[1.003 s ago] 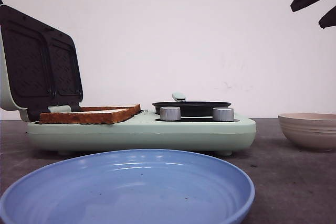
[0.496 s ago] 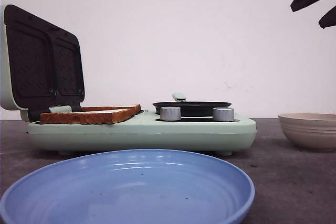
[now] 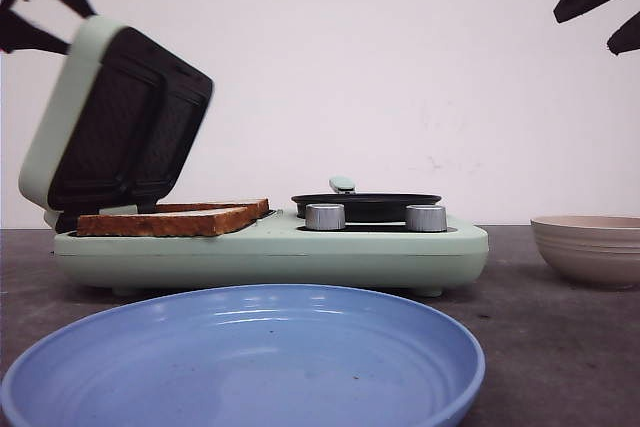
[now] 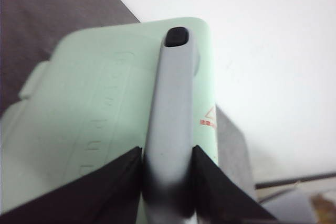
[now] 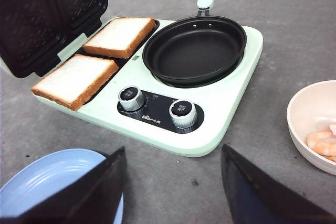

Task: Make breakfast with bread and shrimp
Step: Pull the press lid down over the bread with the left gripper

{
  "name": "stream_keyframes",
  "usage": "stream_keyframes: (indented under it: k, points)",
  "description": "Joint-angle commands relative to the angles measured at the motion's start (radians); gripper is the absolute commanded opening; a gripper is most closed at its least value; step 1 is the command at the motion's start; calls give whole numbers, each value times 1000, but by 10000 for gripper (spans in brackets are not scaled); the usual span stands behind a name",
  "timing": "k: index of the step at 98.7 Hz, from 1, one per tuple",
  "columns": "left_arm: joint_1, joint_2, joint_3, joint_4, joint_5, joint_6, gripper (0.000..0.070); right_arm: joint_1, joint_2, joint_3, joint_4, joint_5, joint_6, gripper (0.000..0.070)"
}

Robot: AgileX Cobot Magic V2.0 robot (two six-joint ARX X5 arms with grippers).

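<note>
Dark grey desk (image 5: 294, 24) with a few specks, plain white wall (image 3: 400, 67) behind. Mint-green breakfast maker (image 5: 231, 77) sitting mid-desk, black pan (image 5: 195, 50) on its right half, two silver knobs (image 5: 157, 106) in front. Blue plate (image 3: 250, 367) nearest the camera, beige ribbed bowl (image 3: 590, 247) off to the right.

Compared to half a second back: lid (image 3: 115, 122) no longer standing upright, now tipped well forward over the toasting side, about halfway down. Left gripper (image 4: 168, 182) up at the lid's top edge in the front view, jaws clamped narrow on the lid's grey handle (image 4: 173, 108) per the left wrist view. Right gripper (image 5: 173, 187) parked high at the right, same as before, jaws spread wide, holding nothing.

Bread (image 5: 97, 59): two square slices, white faces, golden-brown crusts, lying flat side by side, one in each toasting slot under the tilted lid. Shrimp (image 5: 323, 142): pinkish-orange curled bits inside the bowl, only partly in view.
</note>
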Motion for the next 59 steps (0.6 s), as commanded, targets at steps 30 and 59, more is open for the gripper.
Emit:
stream_keyframes:
  k: [30, 59]
  points:
    - [-230, 155, 1, -16, -182, 172, 4, 5, 3, 4, -6, -1, -3, 337]
    - [-323, 277, 1, -10, -219, 196, 4, 5, 3, 4, -22, -2, -3, 337]
